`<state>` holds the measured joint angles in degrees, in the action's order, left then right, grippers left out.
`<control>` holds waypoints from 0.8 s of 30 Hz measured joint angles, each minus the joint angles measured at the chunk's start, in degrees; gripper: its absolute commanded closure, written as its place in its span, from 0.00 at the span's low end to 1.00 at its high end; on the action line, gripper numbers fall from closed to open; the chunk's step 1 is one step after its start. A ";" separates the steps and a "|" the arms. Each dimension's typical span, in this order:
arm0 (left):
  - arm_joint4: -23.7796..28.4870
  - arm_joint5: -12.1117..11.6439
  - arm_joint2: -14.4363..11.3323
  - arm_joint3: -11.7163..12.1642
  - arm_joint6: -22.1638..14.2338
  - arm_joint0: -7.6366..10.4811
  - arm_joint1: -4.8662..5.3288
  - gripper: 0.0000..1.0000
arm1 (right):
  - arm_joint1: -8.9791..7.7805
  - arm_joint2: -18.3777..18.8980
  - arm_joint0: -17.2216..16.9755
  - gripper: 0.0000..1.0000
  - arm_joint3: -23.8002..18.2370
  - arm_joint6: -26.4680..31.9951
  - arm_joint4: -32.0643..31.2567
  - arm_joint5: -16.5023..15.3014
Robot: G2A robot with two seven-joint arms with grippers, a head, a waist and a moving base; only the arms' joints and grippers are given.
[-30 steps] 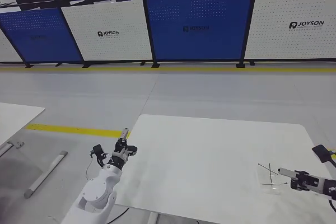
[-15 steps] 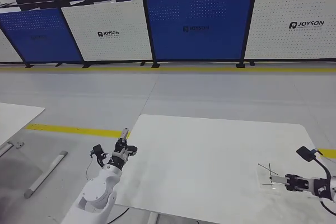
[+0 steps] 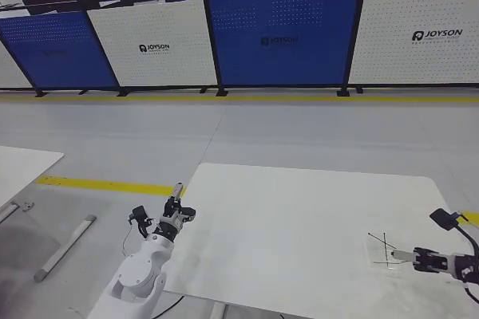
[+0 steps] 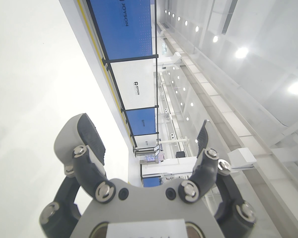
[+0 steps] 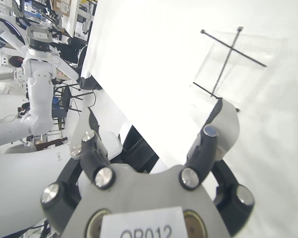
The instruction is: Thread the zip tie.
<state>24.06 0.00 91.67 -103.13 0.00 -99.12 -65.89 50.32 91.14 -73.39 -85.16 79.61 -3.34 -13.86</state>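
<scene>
Drawn back a little from half a second ago, the right gripper (image 3: 396, 255) now sits just beside the zip ties (image 3: 384, 247) in the top view. They lie on a clear sheet (image 3: 381, 257) toward the right side of the table (image 3: 303, 207), well back from its front edge. One tie runs front to back, one lies across, and one slants. The left gripper (image 3: 176, 189) is at the table's left edge, pointing away from the robot, well apart from the right one with the breadth of the table between them. Blue and white panels (image 3: 283, 40) behind carry printed logos, and a yellow line (image 3: 104, 185) marks the floor.

From the left wrist, the fingers (image 4: 89, 137) are spread wide with nothing between them. A white sticker (image 4: 145, 229) sits at the wrist.

From the right wrist, the fingers (image 5: 223, 115) are also spread wide and hold nothing. One fingertip overlaps the end of a tie; I cannot tell whether it touches. Another printed sticker (image 5: 141, 221) is partly cut off.
</scene>
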 measured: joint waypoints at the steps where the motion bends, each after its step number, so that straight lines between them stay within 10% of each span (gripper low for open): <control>1: 0.00 0.00 0.00 0.00 0.00 0.00 0.00 0.00 | -0.32 0.98 -0.46 0.00 0.04 0.04 0.04 0.07; 24: 0.00 0.00 0.00 0.00 0.00 0.00 0.00 0.00 | -2.30 -5.49 3.66 0.00 3.57 0.02 -4.31 5.56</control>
<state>24.06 0.00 91.67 -103.13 0.00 -99.12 -65.89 48.02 85.65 -69.74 -81.58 79.63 -7.65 -8.30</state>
